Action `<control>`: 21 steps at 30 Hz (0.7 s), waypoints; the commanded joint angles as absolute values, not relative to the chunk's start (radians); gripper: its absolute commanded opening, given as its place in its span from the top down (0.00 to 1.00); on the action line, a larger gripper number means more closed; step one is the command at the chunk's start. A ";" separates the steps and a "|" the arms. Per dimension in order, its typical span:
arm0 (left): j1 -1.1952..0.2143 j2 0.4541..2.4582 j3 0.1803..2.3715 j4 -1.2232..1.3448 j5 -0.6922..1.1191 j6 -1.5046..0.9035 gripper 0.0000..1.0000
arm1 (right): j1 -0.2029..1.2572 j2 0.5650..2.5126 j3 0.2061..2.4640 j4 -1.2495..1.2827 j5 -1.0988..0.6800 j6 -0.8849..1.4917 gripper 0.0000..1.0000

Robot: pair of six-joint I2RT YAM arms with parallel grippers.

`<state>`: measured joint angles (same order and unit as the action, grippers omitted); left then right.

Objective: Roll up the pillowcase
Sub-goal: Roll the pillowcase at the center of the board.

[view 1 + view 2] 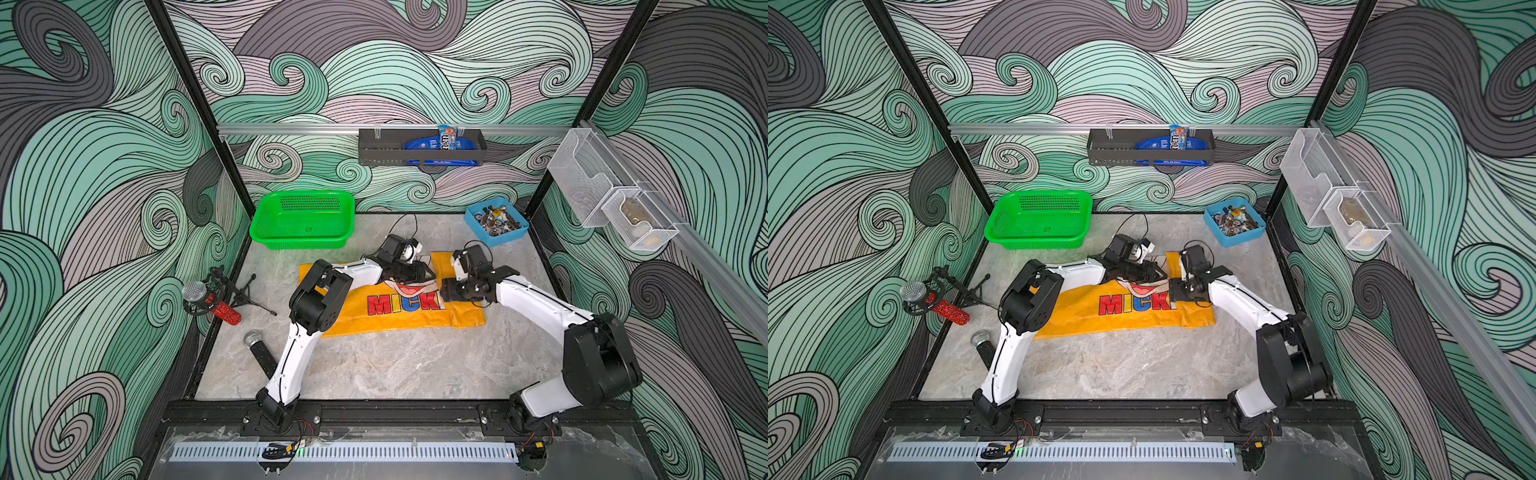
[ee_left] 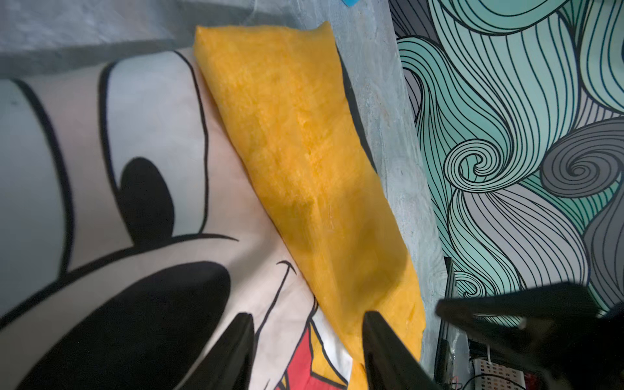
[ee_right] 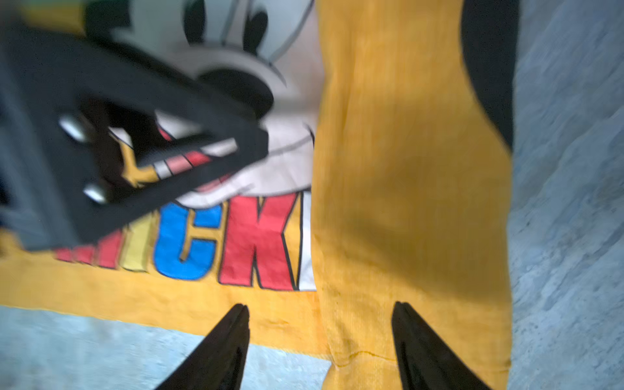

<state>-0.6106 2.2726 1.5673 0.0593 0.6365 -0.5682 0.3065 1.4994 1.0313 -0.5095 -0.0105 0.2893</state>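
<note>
The pillowcase [image 1: 395, 320] [image 1: 1121, 322] lies flat on the table in both top views, yellow with a cartoon face and coloured letters. Its right end is folded over leftward into a plain yellow flap [image 2: 304, 152] [image 3: 405, 169] that covers part of the print. My left gripper [image 1: 424, 274] [image 2: 307, 315] hovers open over the flap's edge near the face, one finger above the print and one above the flap. My right gripper [image 1: 445, 291] [image 3: 320, 305] is open just to its right, over the flap's edge at the near hem. Neither holds cloth.
A green basket [image 1: 303, 220] stands at the back left and a blue bin of small parts [image 1: 496, 222] at the back right. A red microphone on a stand [image 1: 212, 303] and a black microphone [image 1: 259, 353] lie by the left wall.
</note>
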 commanded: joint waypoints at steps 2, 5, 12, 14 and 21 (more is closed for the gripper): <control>-0.603 2.214 1.556 0.054 0.636 -0.548 0.45 | 0.163 1.491 1.073 -0.500 -0.139 0.218 0.26; -0.603 2.194 1.544 0.058 0.634 -0.548 0.45 | 0.049 1.560 1.087 -0.497 -0.230 0.179 0.25; -0.603 2.152 1.507 0.057 0.625 -0.541 0.44 | -0.058 1.734 1.113 -0.450 -0.336 0.111 0.23; -0.603 2.135 1.490 0.054 0.623 -0.533 0.44 | -0.076 1.778 1.119 -0.434 -0.379 0.110 0.23; -0.598 2.089 1.426 0.053 0.624 -0.524 0.43 | -0.106 1.889 1.119 -0.382 -0.552 0.130 0.23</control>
<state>-0.6075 2.1296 1.4399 0.0593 0.6285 -0.5476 -0.1024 1.8652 1.1118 -0.4137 -0.4377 0.1333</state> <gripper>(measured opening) 0.571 0.769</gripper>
